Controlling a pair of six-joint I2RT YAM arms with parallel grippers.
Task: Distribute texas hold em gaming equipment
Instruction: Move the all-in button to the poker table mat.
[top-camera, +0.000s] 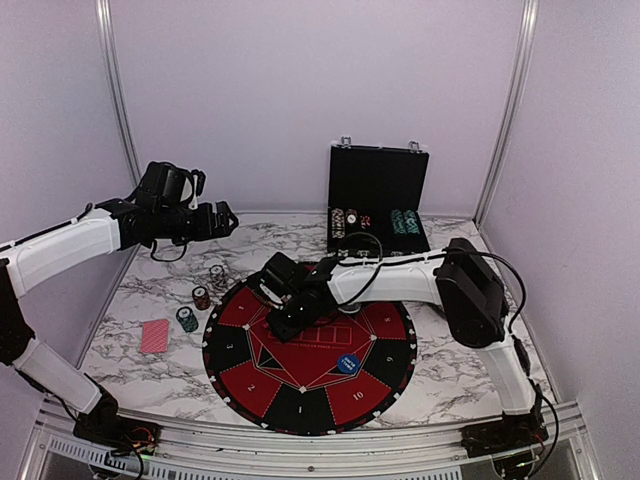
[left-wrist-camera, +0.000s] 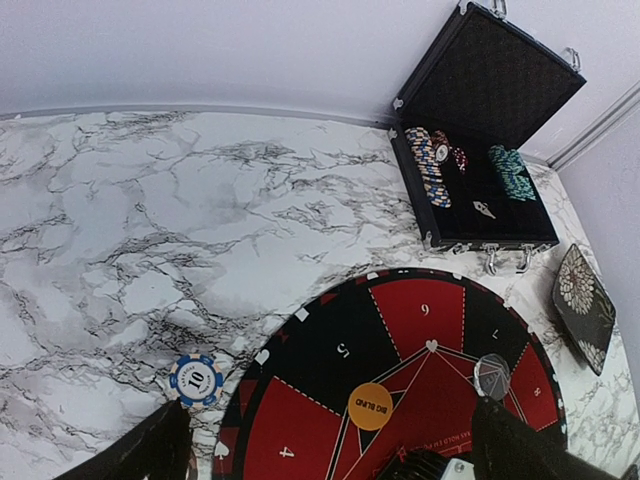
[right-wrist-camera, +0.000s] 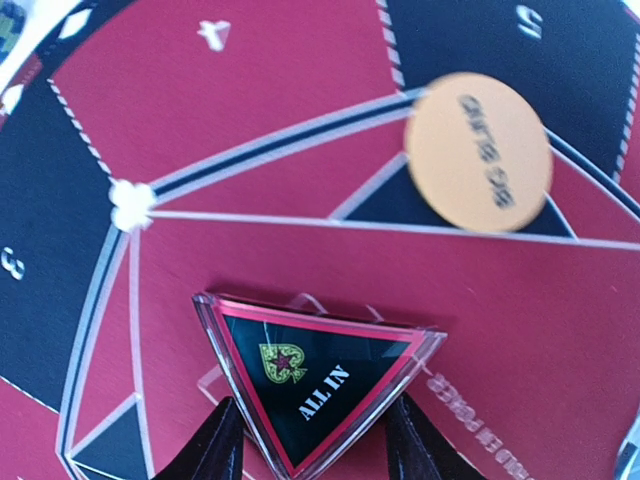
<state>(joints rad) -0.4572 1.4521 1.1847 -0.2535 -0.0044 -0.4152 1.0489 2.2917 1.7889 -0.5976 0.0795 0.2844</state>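
top view: the left gripper (top-camera: 222, 220) hangs high, beyond the left rim of the big round red-and-black mat (top-camera: 250, 385), jaws spread wide and holding nothing. the right gripper (top-camera: 285, 322) sits low over the mat's centre. left of the mat stand a white striped chip stack (top-camera: 217, 272), a red striped chip stack (top-camera: 201, 297) and a teal striped chip stack (top-camera: 187, 319), with a red-backed playing card (top-camera: 155, 336). a blue round disc (top-camera: 347, 364) lies on the mat.

left wrist view: an orange "big blind" disc (left-wrist-camera: 370, 406) and a clear round disc (left-wrist-camera: 491, 375) lie on the mat. a blue-and-white striped chip (left-wrist-camera: 195, 380) lies just off its rim.

right wrist view: the half-closed black fingers (right-wrist-camera: 215, 440) pinch a clear-edged black triangular "all in" marker (right-wrist-camera: 315, 385) over the mat's red centre.
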